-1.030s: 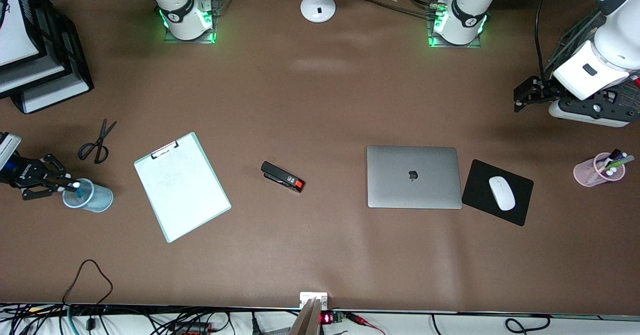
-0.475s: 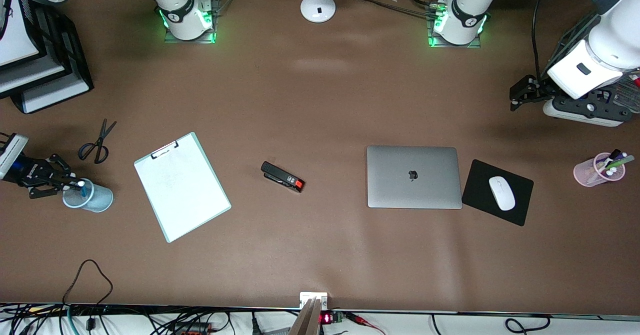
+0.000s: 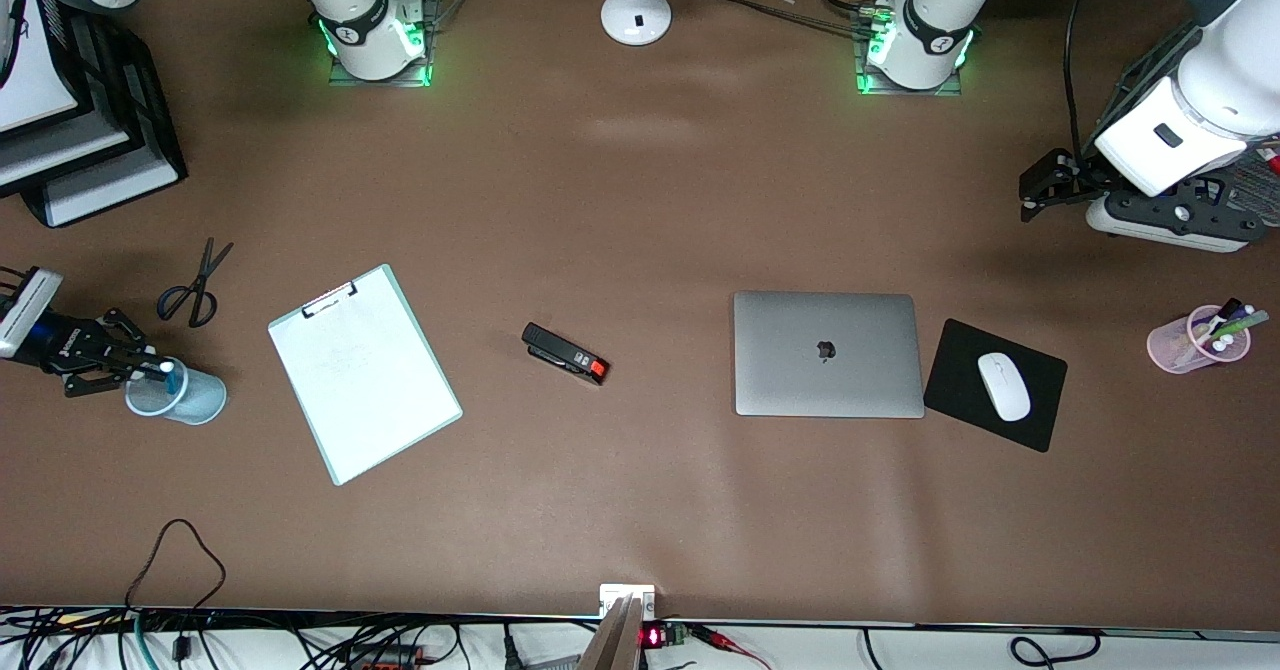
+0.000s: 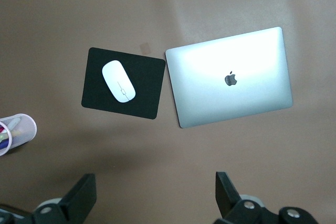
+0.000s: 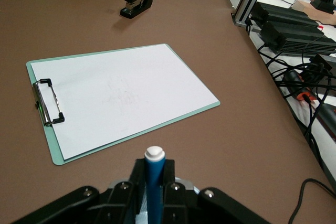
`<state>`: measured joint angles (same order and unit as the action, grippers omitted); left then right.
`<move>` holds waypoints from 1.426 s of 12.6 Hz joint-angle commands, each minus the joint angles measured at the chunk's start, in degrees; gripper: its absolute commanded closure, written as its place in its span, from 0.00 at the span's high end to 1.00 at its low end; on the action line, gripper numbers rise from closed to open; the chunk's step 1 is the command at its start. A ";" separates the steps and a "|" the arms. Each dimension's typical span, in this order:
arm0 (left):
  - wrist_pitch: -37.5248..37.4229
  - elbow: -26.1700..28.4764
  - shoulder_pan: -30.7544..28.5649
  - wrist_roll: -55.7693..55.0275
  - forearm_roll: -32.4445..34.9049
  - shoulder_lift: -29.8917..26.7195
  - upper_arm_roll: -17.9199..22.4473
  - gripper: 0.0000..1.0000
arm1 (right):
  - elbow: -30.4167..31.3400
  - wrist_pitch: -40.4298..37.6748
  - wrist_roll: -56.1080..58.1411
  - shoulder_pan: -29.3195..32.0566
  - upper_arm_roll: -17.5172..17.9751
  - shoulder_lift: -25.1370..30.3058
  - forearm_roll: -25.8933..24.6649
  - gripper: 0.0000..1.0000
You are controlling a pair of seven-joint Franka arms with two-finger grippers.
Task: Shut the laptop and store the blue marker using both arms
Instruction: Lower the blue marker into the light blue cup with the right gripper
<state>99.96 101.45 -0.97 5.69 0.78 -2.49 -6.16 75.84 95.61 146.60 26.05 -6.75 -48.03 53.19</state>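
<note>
The laptop (image 3: pixel 826 354) lies shut, lid down with the dark apple logo up; it also shows in the left wrist view (image 4: pixel 229 77). My right gripper (image 3: pixel 148 371) is shut on the blue marker (image 3: pixel 169 378), white end up, and holds it over the mouth of a light-blue cup (image 3: pixel 190 400) at the right arm's end of the table. In the right wrist view the marker (image 5: pixel 154 182) stands between the fingers of the right gripper (image 5: pixel 154 170). My left gripper (image 3: pixel 1032 200) hangs open and empty over bare table at the left arm's end, and its open jaws show in the left wrist view (image 4: pixel 156 190).
A black mouse pad (image 3: pixel 995 385) with a white mouse (image 3: pixel 1003 386) lies beside the laptop. A pink cup (image 3: pixel 1195 340) holds pens. A black stapler (image 3: pixel 565 353), a white clipboard (image 3: pixel 363 372) and scissors (image 3: pixel 195 285) lie along the table. Stacked trays (image 3: pixel 75 130) stand in a corner.
My right gripper has shifted slightly and the marker has moved a little farther over the blue cup. My left arm has hardly moved, its gripper staying open.
</note>
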 commanded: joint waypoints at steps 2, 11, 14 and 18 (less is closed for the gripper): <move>-1.43 -1.70 -0.08 0.37 1.06 0.55 -0.34 1.00 | -1.57 -0.34 1.15 1.02 0.78 -1.72 1.66 0.12; -1.87 -1.70 -0.08 0.37 1.06 0.55 -0.25 1.00 | -1.75 -4.20 -9.99 1.02 0.43 2.67 1.22 1.00; -1.96 -1.78 -0.08 0.37 1.06 0.64 -0.34 1.00 | -4.20 -6.39 -18.34 0.32 0.86 5.74 -2.82 1.00; -2.14 -1.78 -0.08 0.46 1.06 0.73 -0.25 1.00 | -5.00 -9.48 -27.75 -1.79 0.86 10.75 -7.12 1.00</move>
<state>99.26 101.42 -0.98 5.70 0.78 -2.49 -6.16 70.94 87.07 122.67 24.89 -6.23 -39.66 48.37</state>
